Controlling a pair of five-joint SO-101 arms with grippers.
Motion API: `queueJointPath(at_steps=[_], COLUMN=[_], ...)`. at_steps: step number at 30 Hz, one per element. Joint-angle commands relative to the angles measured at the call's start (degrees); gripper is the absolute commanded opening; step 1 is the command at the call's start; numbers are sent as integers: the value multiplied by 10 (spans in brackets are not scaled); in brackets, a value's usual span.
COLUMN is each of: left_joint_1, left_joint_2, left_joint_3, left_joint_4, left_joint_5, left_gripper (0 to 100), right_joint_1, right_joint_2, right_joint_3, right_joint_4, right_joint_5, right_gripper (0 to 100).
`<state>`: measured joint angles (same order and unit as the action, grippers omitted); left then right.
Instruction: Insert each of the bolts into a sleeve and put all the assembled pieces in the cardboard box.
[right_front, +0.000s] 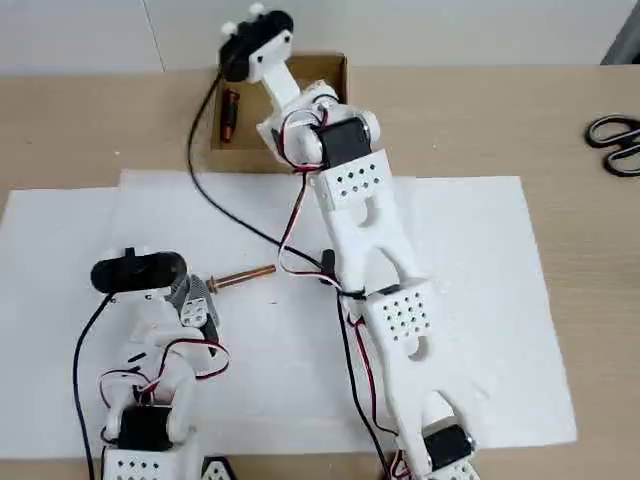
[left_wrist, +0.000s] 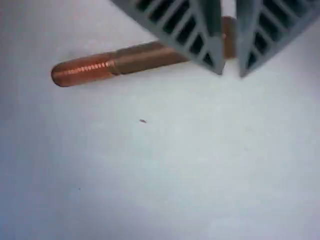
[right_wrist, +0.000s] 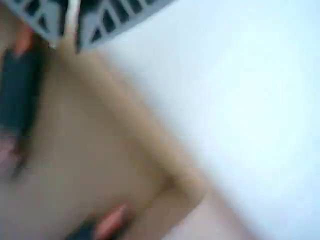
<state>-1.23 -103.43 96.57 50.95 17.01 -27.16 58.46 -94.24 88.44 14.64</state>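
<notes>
pinching the head end of a copper bolt (left_wrist: 115, 62), the left pincer (left_wrist: 230, 70) has its two grey sides drawn nearly together, with only a thin slit between them where the bolt's head shows. the bolt lies flat on a white paper sheet (right_front: 480, 260), its threaded tip pointing away from the pincer, and it sits well apart from the cardboard box (right_front: 335, 70), on the near side of it. it wears no sleeve. the paper covers the middle of the wooden surface (right_front: 80, 120), and its far edge runs just beside the near wall of the box.

the right arm stretches across the paper to the box, and the right pincer (right_wrist: 64, 46) hangs over the inside of the box, close to one of its walls. the blur there is too heavy to tell whether it is spread or pressed together. inside the box, an assembled piece (right_front: 229, 115) lies on the floor by the wall farthest from the right arm's side, a dark sleeve with a copper end poking out. the right wrist view catches a second blurred dark and orange shape (right_wrist: 102, 225) on the box floor near a corner.

a pair of scissors (right_front: 615, 140) rests on the bare surface, well apart from the box, off the paper.
</notes>
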Motion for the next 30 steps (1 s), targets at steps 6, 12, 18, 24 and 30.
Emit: queueJointPath(at_steps=[6, 12, 18, 24, 30], left_joint_1=[-4, -4, -4, -4, -4], left_joint_2=[-5, -5, -5, -5, -5], left_joint_3=[-2, -2, -2, -2, -2], left_joint_4=[3, 3, 3, 3, 4], left_joint_5=[-1, -1, -1, -1, -1], left_gripper=[7, 7, 7, 7, 7], right_joint_1=[-1, -8, -14, -14, -14], right_joint_2=[-113, -145, -293, -470, -574], right_joint_3=[-23, 18, 203, 469, 654], right_joint_4=[102, 116, 115, 111, 110], right_joint_5=[1, -16, -83, -128, -220], right_gripper=[5, 5, 5, 7, 8])
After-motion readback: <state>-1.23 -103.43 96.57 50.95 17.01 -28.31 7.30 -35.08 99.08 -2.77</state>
